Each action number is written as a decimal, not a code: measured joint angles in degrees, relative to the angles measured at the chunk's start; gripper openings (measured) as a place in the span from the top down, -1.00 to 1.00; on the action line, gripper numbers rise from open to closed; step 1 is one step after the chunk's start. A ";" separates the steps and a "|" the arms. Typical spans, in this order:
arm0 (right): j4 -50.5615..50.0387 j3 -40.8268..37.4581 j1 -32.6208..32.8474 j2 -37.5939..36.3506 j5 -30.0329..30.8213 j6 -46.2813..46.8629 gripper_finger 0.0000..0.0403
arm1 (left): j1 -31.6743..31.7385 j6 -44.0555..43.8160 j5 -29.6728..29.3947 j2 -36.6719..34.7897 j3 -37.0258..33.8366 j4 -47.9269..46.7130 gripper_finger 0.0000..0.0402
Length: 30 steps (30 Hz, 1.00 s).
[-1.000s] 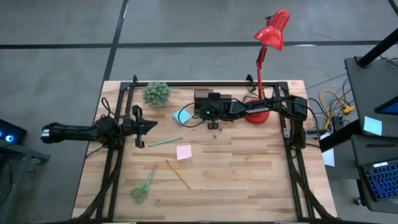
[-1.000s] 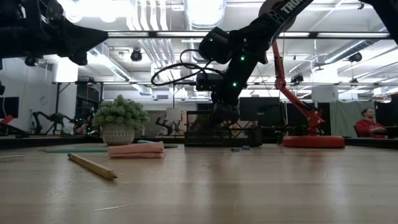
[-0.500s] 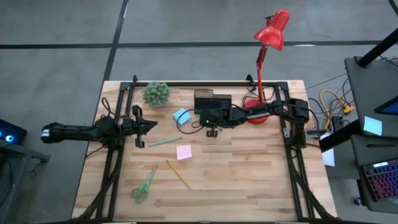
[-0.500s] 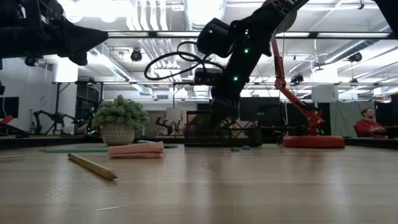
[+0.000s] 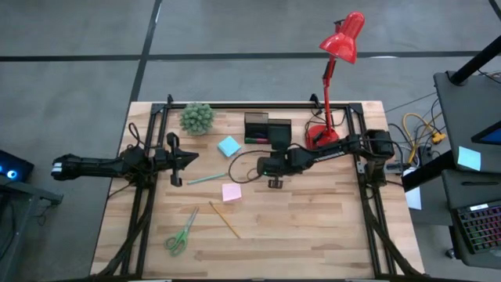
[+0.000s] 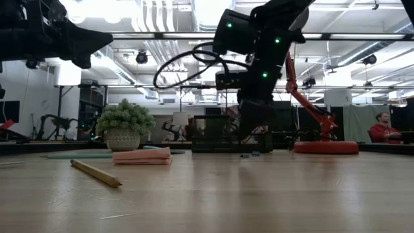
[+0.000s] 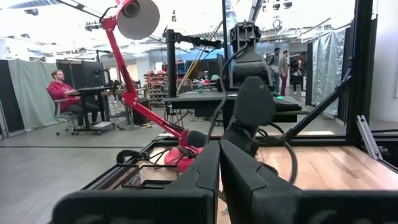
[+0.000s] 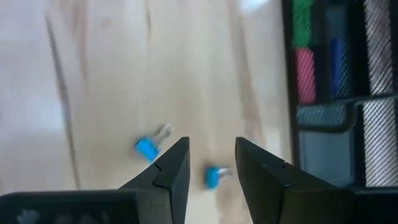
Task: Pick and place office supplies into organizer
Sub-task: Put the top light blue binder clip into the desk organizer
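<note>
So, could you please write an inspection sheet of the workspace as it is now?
Surface: wooden table, bare at the front.
Job's things: organizer at the back; blue notes, pink notes, pen, pencil, scissors, two blue clips loose.
Clutter: plant, red lamp.
Grippers: right gripper above the clips, jaws open, empty; left gripper waiting, shut.
Cables: black loop beside right arm.
Surroundings: seated person.
</note>
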 joint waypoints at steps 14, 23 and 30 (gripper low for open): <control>-2.85 -4.45 1.73 0.00 2.08 0.80 0.41 | -0.01 0.00 0.00 0.00 0.00 0.01 1.00; 3.23 -7.61 1.36 0.00 2.87 -2.88 0.41 | -0.01 0.00 0.00 -0.02 0.00 0.03 1.00; 4.44 -8.46 0.53 0.00 3.08 -2.89 0.41 | -0.01 0.00 0.00 -0.02 0.00 0.03 1.00</control>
